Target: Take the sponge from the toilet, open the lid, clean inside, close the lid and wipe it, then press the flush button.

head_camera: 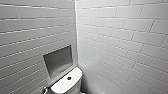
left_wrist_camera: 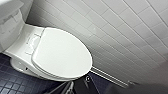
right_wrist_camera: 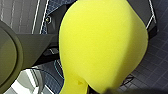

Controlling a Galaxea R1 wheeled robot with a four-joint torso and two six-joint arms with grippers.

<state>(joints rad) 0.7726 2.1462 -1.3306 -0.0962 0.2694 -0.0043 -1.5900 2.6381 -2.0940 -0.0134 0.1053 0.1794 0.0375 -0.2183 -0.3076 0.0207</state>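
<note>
Head view: two white tile walls [head_camera: 120,37] meeting in a corner. Set into the left one, a grey box-shaped hole [head_camera: 58,60]. Low down, the flat white tank top [head_camera: 62,86], with the flush button [head_camera: 69,78] dark and round in its middle.

Left wrist view: the lid [left_wrist_camera: 62,53], white and shiny, lying shut on the toilet bowl [left_wrist_camera: 18,65]. Beside the toilet, a white tile wall. Under it, a floor [left_wrist_camera: 15,85] of small dark blue tiles. Behind the lid, the white tank [left_wrist_camera: 10,20]. At the edge, dark parts of the left gripper [left_wrist_camera: 73,88]; cannot tell if open or closed.

Right wrist view: the sponge [right_wrist_camera: 102,47], bright yellow, very big and close, up in the air over the dark tile floor. Narrow end pinched in the right gripper [right_wrist_camera: 85,88], squeezed tight on it. To one side, a grey round robot part [right_wrist_camera: 15,55]. Near it, something shiny and silver [right_wrist_camera: 27,82].
</note>
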